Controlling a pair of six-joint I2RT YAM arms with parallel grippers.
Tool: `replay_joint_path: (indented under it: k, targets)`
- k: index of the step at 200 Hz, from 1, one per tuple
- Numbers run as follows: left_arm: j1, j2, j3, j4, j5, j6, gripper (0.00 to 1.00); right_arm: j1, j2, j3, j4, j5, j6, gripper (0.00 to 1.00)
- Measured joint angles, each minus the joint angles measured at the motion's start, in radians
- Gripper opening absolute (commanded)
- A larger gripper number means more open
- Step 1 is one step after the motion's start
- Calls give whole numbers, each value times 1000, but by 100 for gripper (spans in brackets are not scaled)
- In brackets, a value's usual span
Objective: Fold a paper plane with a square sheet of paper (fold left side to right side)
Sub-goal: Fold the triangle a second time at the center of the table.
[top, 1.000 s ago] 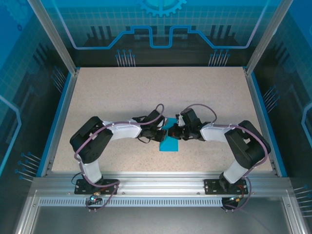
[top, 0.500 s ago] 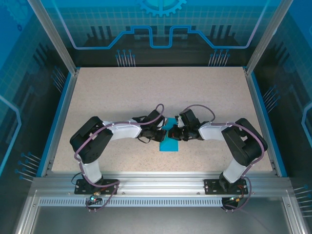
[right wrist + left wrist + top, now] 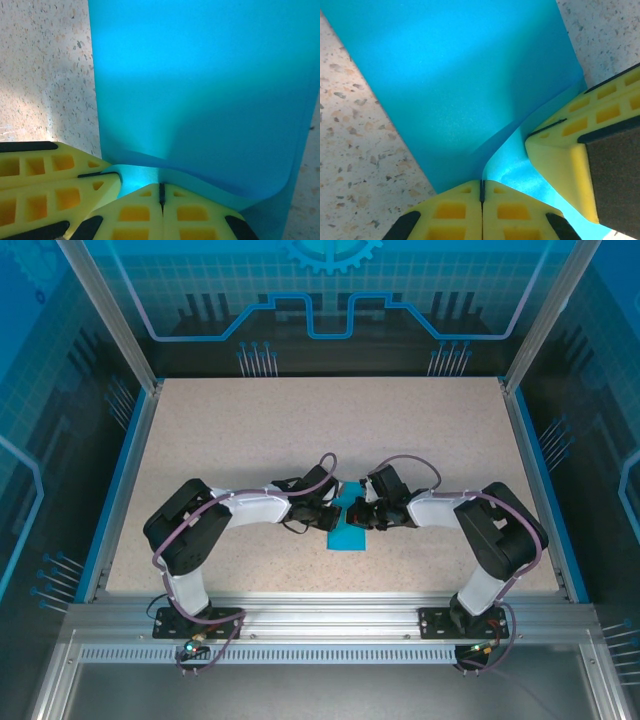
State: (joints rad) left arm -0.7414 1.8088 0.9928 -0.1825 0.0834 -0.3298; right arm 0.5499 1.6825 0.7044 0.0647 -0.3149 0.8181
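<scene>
Speckled beige desk (image 3: 250,430) lies inside a cage of blue panels (image 3: 200,300), and the back panel carries a printed gear outline (image 3: 330,252) over circuit-style lines. A slotted aluminium rail (image 3: 320,652) runs along the near edge.

From above, your left arm (image 3: 235,512) reaches in from the left with its elbow out. Its left pincer (image 3: 328,508) sits at the left edge of the teal-blue paper (image 3: 348,535), near the middle of the desk. In the left wrist view the yellow fingers (image 3: 452,212) of that pincer (image 3: 481,184) are clenched together. A raised flap of the paper (image 3: 460,75) curves up into the seam between them, so it grips that flap. The rest of the paper lies flat on the desk beyond the tips.

At the right of that same view, a finger of the right pincer (image 3: 565,150) rests on the paper just beside your left one.

From above, the right pincer (image 3: 362,510) meets the paper's right edge from the right, nearly touching the left pincer, with the right arm (image 3: 470,520) bent behind it. In the right wrist view its fingers (image 3: 132,215) are also clenched (image 3: 161,186), with the paper (image 3: 200,85) buckling up into their seam. The sheet's right side curls off the desk. The left pincer's finger (image 3: 55,175) lies just to the left, touching the paper's near edge.
</scene>
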Motion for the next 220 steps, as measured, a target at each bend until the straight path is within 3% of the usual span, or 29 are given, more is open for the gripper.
replay_joint_path:
  k: [60, 100, 171, 220]
  targets:
    - [1, -58, 15, -92, -46, 7, 34, 0, 0, -7, 12, 0, 0, 0]
    - [2, -149, 11, -123, -32, -5, 30, 0, 0, -7, 13, 0, 0, 0]
    - [6, -201, -65, -56, 303, -75, 25, 0, 0, -7, 13, 0, -3, 0]
    - [6, -120, -66, -18, 386, -87, 24, 0, 0, -7, 13, 0, -4, 0]
